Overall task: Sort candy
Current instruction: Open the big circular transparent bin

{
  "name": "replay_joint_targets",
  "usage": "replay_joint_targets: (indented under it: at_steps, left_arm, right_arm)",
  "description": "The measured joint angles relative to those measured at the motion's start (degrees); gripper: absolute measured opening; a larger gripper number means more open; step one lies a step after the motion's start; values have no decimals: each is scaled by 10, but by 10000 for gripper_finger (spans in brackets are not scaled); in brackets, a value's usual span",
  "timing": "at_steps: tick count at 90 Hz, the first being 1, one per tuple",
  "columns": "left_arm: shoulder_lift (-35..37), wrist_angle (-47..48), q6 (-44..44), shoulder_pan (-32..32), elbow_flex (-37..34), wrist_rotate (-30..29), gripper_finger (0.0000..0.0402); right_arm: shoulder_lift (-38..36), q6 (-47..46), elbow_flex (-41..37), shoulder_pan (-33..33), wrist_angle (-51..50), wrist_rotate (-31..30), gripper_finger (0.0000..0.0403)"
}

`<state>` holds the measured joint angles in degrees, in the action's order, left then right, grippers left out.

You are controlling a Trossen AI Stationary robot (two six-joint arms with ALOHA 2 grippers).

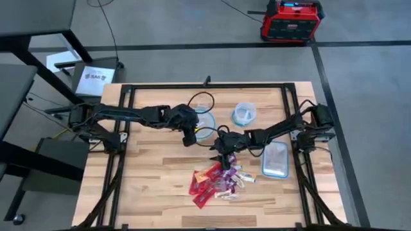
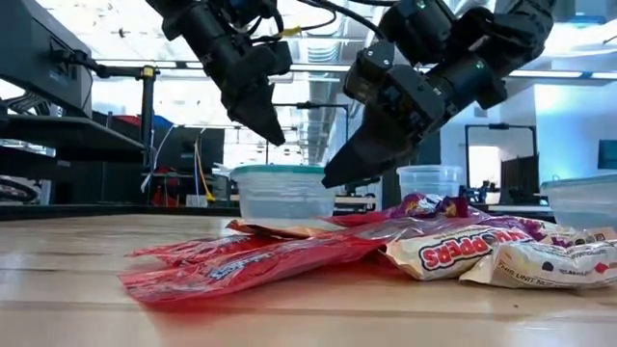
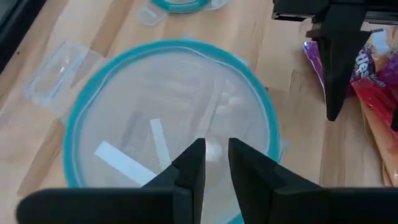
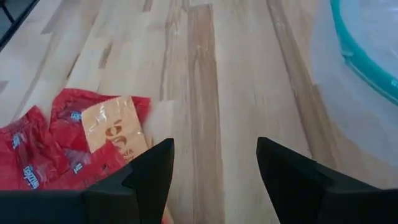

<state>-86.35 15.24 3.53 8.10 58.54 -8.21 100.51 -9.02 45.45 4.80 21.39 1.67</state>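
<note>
The candy (image 1: 217, 179) lies in a loose pile of red, purple, orange and whitish wrappers on the wooden table, near its front middle. My left gripper (image 1: 188, 136) hangs over the near part of a clear round bowl with a teal rim (image 3: 168, 45). Its fingers (image 3: 216, 158) are a narrow gap apart with nothing between them. My right gripper (image 1: 221, 151) hovers above bare wood at the far edge of the pile, open wide (image 4: 214, 149). Red and orange wrappers (image 4: 93, 140) lie just beside it, untouched.
A second clear round bowl (image 1: 244, 113) stands farther back, right of the first. A clear rectangular tub (image 1: 276, 159) stands right of the pile. Black frame rails (image 1: 122, 160) run along the table's left and right sides. Bare wood (image 1: 154, 173) lies left of the pile.
</note>
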Motion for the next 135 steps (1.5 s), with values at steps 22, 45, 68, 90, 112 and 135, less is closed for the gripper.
replay_joint_targets:
  at_steps: [22,45,68,90,112,135]
  left_arm:
    - [0,-1,1,0,0,0,56]
    - [0,-1,1,0,0,0,56]
    - [0,-1,7,-2,0,0,56]
    - [0,-1,-3,-5,0,0,56]
    - [0,-1,0,-5,0,0,56]
    - [0,-1,6,-5,0,0,56]
  right_arm:
    - [0,0,0,0,5,0,214]
    - [0,-1,0,0,5,0,214]
    - [-5,-2,0,1,6,0,214]
    - [-5,-2,0,0,5,0,214]
    - [-4,0,0,0,6,0,214]
    - [-4,-6,0,0,-3,0,214]
